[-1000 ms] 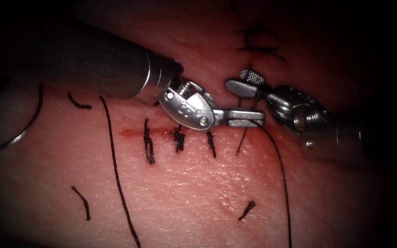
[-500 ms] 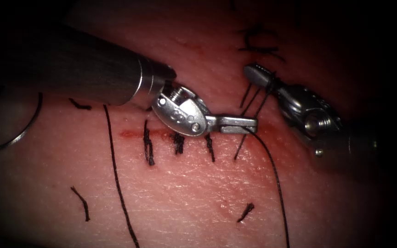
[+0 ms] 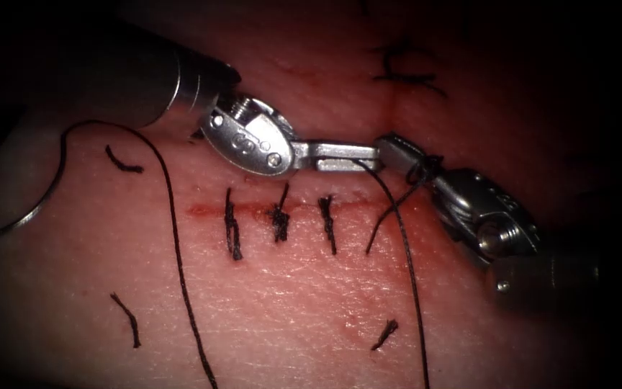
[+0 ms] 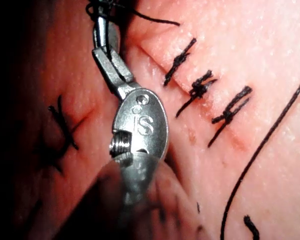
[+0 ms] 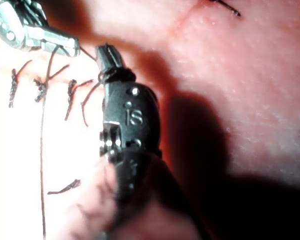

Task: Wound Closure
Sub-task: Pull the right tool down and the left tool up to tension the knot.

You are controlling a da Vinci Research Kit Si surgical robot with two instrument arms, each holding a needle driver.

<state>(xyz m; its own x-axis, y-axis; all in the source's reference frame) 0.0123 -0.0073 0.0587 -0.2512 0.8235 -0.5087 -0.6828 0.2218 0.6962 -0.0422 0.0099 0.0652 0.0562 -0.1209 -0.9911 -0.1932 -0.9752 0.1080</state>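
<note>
Gripping the thread [image 3: 406, 259] near their tips, the left claw's [image 3: 340, 155] jaws lie closed and level just above the cut [image 3: 268, 209], pointing to the right; the strand leaves them and runs down over the tissue [image 3: 289, 302] to the lower edge of the endoscope view. The left shaft comes in from the upper left, its wrist bent so the jaws lie flat along the cut. The right claw [image 3: 401, 153] meets it tip to tip, its jaws pressed together and pointing up and left, with a loop of thread wound around them just behind the tips; whether anything is pinched between them cannot be told. Its shaft enters from the lower right. The left wrist view shows the left claw [image 4: 107, 55] closed, with dark thread bunched around the right claw beyond its tip, and the right wrist view shows the right claw [image 5: 107, 57] shut, the loop dark around its neck. Three stitches [image 3: 280, 222] cross the cut, and a fourth strand slants across it at the right end. The needle [image 3: 34, 205] lies free on the tissue at far left, well apart from both claws and out of the tissue, with thread trailing from it in a long arc downward. Short cut ends [image 3: 385, 333] lie scattered below the cut.
</note>
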